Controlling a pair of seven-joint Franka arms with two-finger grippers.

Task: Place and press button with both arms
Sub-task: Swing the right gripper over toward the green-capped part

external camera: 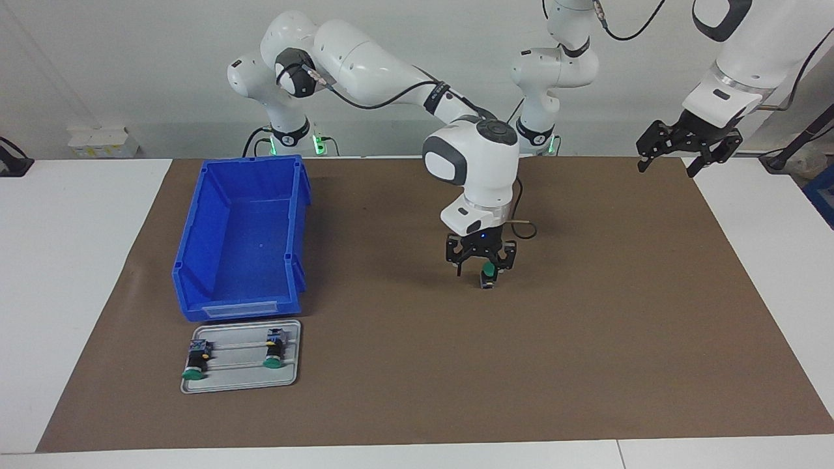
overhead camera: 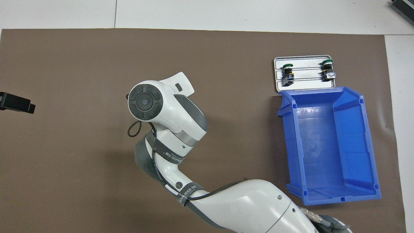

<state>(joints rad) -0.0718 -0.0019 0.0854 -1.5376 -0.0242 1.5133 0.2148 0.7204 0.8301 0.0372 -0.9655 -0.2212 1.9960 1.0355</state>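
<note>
Centrally, the right gripper [external camera: 483,270] hangs low over the brown mat [external camera: 586,312], its black fingers open above an upright button [external camera: 487,273], green cap up, grey-blue end down at or just above the mat; whether that end touches cannot be told. In the overhead view the arm's rounded white wrist hides both gripper and button. The mat is matte and flat, like paper, with straight edges, laid on a smooth white table [external camera: 78,260]. Taking the bin [external camera: 244,241] as the landmark: it is a glossy blue plastic box with sloped walls and a lower front lip, standing toward the right arm's end of the mat. Just beside the bin, farther from the robots than it, lies a small grey metal tray [external camera: 241,378] with rounded corners and ribbed grooves, bearing two more buttons [external camera: 195,359] [external camera: 274,350] on their sides, green caps pointing away from the robots. The button under the right gripper is well apart from the bin, toward the left arm's end, with bare mat all round it. The left gripper [external camera: 687,146] waits high over the mat's edge at its own end, fingers spread wide, holding nothing.
</note>
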